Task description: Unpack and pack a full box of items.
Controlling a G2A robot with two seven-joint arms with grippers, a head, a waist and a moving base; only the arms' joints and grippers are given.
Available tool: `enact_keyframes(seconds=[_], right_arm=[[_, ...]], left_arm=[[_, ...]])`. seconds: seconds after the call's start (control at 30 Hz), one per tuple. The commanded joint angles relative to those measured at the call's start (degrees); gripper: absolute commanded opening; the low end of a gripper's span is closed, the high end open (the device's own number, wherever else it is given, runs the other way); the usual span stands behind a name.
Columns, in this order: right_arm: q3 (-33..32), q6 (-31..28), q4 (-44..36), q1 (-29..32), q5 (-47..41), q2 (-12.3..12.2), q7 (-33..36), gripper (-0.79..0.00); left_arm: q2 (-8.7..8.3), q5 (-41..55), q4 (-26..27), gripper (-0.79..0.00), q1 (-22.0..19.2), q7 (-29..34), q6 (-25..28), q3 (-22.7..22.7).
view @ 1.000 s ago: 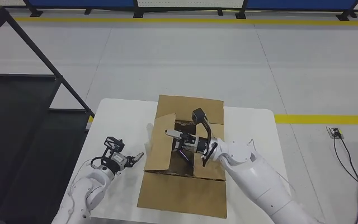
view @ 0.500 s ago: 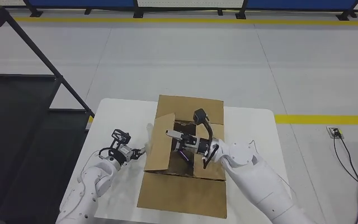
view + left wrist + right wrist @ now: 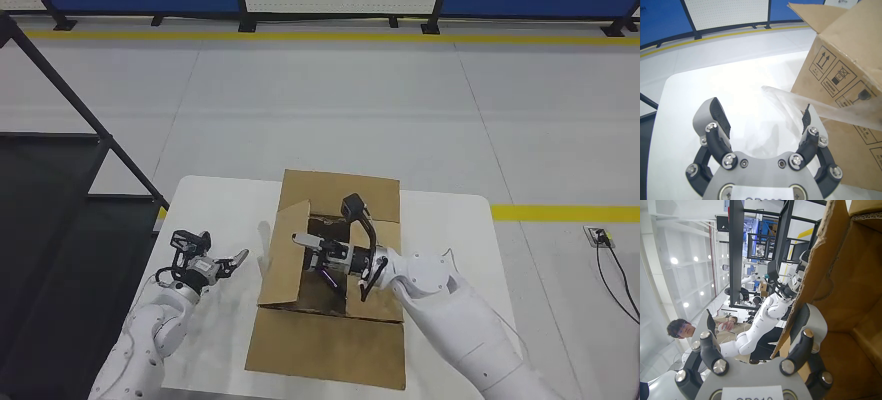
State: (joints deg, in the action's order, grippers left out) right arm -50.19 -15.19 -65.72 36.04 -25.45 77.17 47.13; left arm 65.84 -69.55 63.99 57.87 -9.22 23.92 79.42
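Note:
The brown cardboard box [image 3: 325, 340] stands on the white table [image 3: 215, 205] with its flaps open; its inside looks dark. My right gripper [image 3: 308, 242] is at the box's opening, near the upright left flap [image 3: 284, 262]. In the right wrist view this gripper [image 3: 755, 323] is open, and the flap's torn edge [image 3: 800, 289] runs between its fingers. My left gripper [image 3: 232, 262] hovers open over the table just left of the box. A loose strip of clear tape [image 3: 810, 106] juts from the box's side [image 3: 838, 75] toward the left gripper [image 3: 762, 117], close to one fingertip.
Bare table lies left of and behind the box. A black frame [image 3: 90, 130] stands off the table's left side, with open floor beyond.
My left gripper moved toward the box's left side, then drew back a little to the left. The right gripper has barely shifted at the flap.

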Motion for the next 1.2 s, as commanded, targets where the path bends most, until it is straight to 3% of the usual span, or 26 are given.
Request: enact_keyframes(seconds=[0.0,0.47,0.87,1.17], right_arm=[[-0.1,-0.1,0.4,-0.1,0.0,0.1,0.1,0.0],[-0.1,-0.9,-0.5,0.1,0.6,0.9,0.8,0.0],[-0.9,-0.4,-2.3,1.1,1.9,1.2,1.1,0.0],[-2.2,-0.3,-2.3,2.3,2.1,1.0,1.6,0.0]], left_arm=[[-0.26,0.4,1.1,0.0,1.1,-0.5,0.3,1.1],[-0.56,-5.0,3.9,0.0,3.6,2.3,3.2,-1.4],[1.48,-2.8,-0.6,0.0,-2.8,4.3,-0.2,-7.7],[0.7,-3.1,-0.4,0.0,-1.3,1.3,-0.4,-4.4]])
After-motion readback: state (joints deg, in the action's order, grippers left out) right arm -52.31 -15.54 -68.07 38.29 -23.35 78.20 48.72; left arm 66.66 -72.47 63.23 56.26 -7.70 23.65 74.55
